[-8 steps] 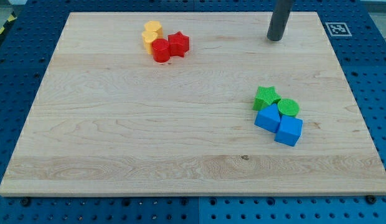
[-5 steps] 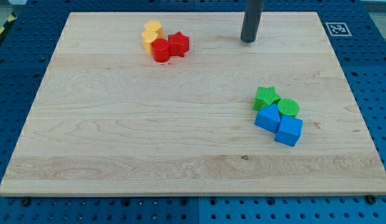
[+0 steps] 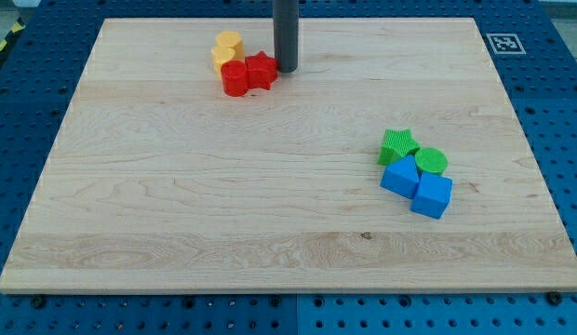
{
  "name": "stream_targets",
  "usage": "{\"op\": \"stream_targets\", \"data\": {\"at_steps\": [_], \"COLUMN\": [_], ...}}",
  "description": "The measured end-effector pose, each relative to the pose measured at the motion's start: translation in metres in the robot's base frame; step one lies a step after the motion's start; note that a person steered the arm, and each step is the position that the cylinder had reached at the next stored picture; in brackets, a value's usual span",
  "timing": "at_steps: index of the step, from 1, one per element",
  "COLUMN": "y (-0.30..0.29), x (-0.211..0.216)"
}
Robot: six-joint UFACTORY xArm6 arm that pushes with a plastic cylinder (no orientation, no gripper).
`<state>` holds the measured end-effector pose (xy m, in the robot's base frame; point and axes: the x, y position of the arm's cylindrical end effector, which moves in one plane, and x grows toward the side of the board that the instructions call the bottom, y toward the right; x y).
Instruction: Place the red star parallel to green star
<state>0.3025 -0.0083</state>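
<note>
The red star (image 3: 261, 70) lies near the view's top, left of centre, touching a red cylinder (image 3: 235, 78) on its left. My tip (image 3: 286, 69) stands against the red star's right side. The green star (image 3: 397, 146) lies at the view's right, at the top left of a cluster of green and blue blocks, far from my tip.
Two yellow blocks (image 3: 227, 46) sit just above the red cylinder. A green cylinder (image 3: 432, 161), a blue block (image 3: 399, 176) and a blue cube (image 3: 432, 196) crowd the green star's lower right. The wooden board (image 3: 177, 205) carries all of them.
My tip has swept left along the top of the board, from the right to the red star's right side. The red star and red cylinder have shifted slightly left.
</note>
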Motion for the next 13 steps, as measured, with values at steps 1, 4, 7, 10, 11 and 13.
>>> {"op": "stream_targets", "data": {"at_steps": [1, 4, 7, 10, 11, 13], "y": [-0.004, -0.051, 0.021, -0.013, -0.021, -0.022], "x": [-0.039, -0.015, 0.034, 0.076, 0.104, 0.122]}}
